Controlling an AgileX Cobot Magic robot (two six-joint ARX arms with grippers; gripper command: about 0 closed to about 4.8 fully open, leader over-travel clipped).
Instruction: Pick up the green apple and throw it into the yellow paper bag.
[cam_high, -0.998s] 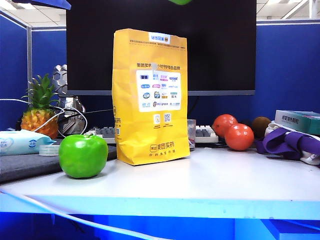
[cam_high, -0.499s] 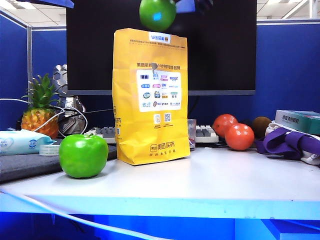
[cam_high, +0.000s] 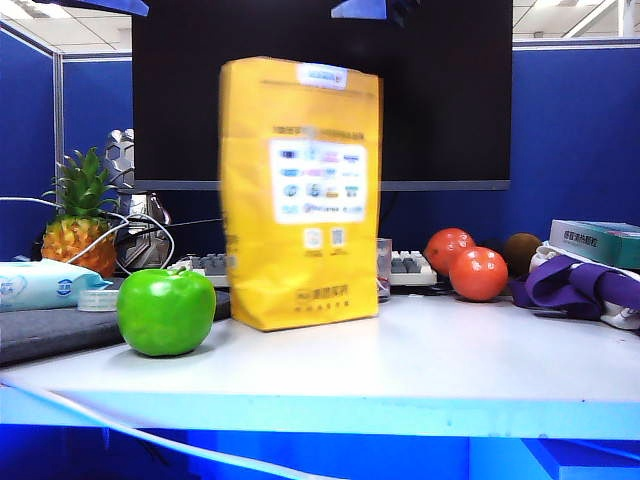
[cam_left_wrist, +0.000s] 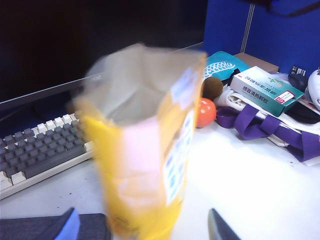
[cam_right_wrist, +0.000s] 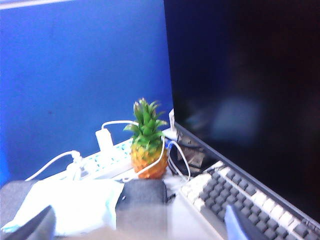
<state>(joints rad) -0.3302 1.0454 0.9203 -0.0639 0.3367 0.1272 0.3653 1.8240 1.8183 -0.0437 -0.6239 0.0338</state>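
Half a second ago we saw the glossy green apple with light-blue patches just above the mouth of the tall yellow paper bag (cam_high: 300, 190); now it is gone from view and the bag is blurred, shaken, so we judge it has dropped inside. Our right gripper (cam_high: 372, 9) hangs above the bag, fingertips spread wide and empty. Our left gripper (cam_left_wrist: 142, 231) waits beside the bag, equally wide and empty. The plain green apple (cam_high: 166, 311) sits untouched on the white bench (cam_high: 450, 350). The task looks essentially done.
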